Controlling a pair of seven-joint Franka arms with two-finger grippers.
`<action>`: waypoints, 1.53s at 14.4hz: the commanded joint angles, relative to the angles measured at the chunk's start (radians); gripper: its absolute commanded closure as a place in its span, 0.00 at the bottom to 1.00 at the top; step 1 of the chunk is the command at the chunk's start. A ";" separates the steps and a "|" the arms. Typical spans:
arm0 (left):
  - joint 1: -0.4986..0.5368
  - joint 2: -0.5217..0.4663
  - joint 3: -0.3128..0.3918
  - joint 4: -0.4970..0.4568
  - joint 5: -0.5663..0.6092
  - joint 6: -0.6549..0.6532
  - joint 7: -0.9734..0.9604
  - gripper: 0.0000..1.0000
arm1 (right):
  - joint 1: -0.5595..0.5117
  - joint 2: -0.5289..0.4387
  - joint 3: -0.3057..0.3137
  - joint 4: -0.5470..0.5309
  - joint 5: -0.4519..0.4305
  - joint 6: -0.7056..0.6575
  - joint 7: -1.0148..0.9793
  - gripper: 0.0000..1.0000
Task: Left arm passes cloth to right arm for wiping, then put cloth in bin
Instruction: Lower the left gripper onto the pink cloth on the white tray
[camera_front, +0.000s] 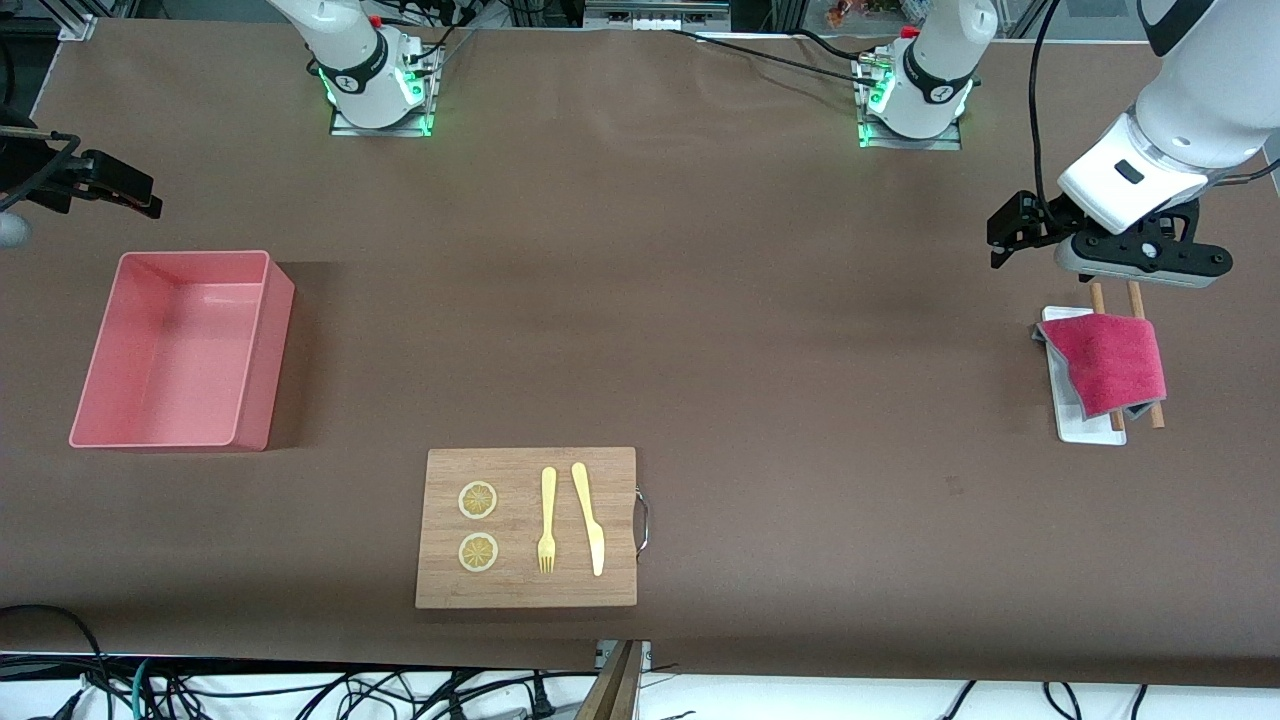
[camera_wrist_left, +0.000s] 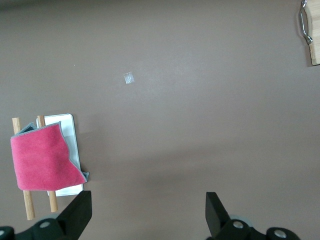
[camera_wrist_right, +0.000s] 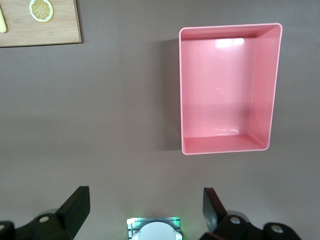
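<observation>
At the left arm's end of the table, the cloth lies draped over two wooden sticks and a small white tray, not yet picked up. The left gripper hangs high above the table beside the tray, fingers spread wide and holding nothing. Toward the right arm's end, the right gripper waits in the air near the bin, its fingers likewise wide apart and empty. The bin holds nothing. A wooden cutting board nearer the front camera carries two lemon slices, a fork and a knife. By this showing, no stage of the task is done: the grasp, the hand-over, the wiping and the drop into the bin all remain.
</observation>
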 joint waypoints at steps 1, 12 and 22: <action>-0.006 0.014 0.005 0.032 -0.024 -0.021 -0.003 0.00 | -0.003 0.001 -0.001 0.008 0.007 -0.004 -0.009 0.00; -0.002 0.079 0.006 0.092 -0.011 -0.037 -0.004 0.00 | -0.005 0.001 -0.002 0.008 0.007 -0.003 -0.009 0.00; -0.017 0.483 0.006 0.314 0.321 -0.094 0.285 0.00 | -0.005 0.001 -0.002 0.008 0.007 -0.003 -0.009 0.00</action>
